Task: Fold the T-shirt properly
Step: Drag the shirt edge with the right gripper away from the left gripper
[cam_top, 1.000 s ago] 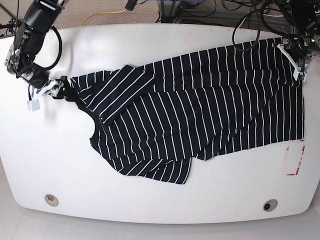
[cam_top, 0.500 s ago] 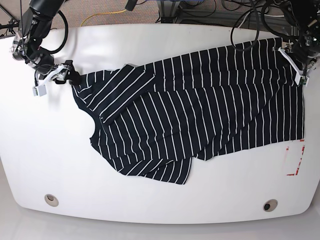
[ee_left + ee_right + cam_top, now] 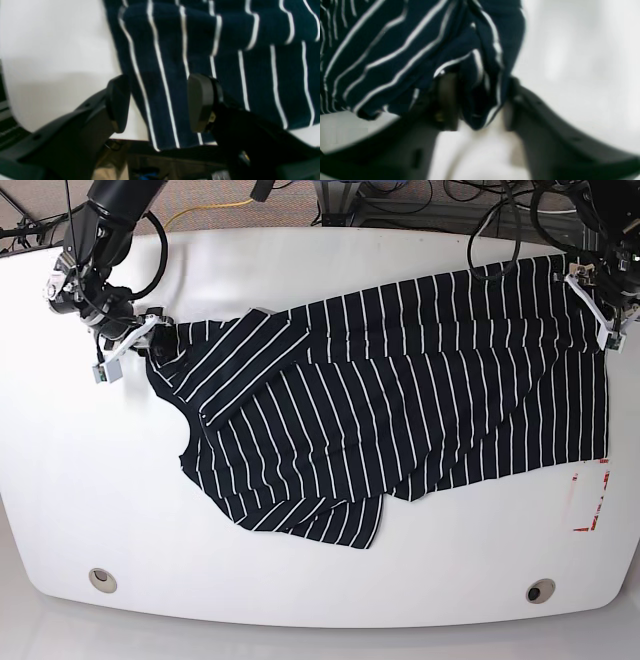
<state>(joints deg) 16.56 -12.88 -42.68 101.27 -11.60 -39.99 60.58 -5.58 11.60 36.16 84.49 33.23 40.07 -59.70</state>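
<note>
The T-shirt [image 3: 400, 410], dark navy with thin white stripes, lies spread and partly folded over itself on the white table [image 3: 300, 580]. My left gripper [image 3: 600, 315] is at the shirt's far right corner. In the left wrist view this gripper [image 3: 160, 102] stands open, its pads [image 3: 202, 102] straddling the shirt's edge [image 3: 225, 62] beside the table edge. My right gripper [image 3: 150, 342] is at the shirt's left tip. In the blurred right wrist view it [image 3: 480, 102] is closing on a bunched fold of the T-shirt [image 3: 395, 50] that fills the gap between its fingers.
A red-marked patch [image 3: 590, 500] lies on the table just in front of the shirt's lower right corner. Two round holes [image 3: 102, 579] [image 3: 540, 590] sit near the front edge. Cables and a yellow cord [image 3: 210, 212] lie on the floor behind the table.
My right gripper moved up and to the right onto the shirt's left tip and began closing on the fabric. My left gripper opened at the far right corner.
</note>
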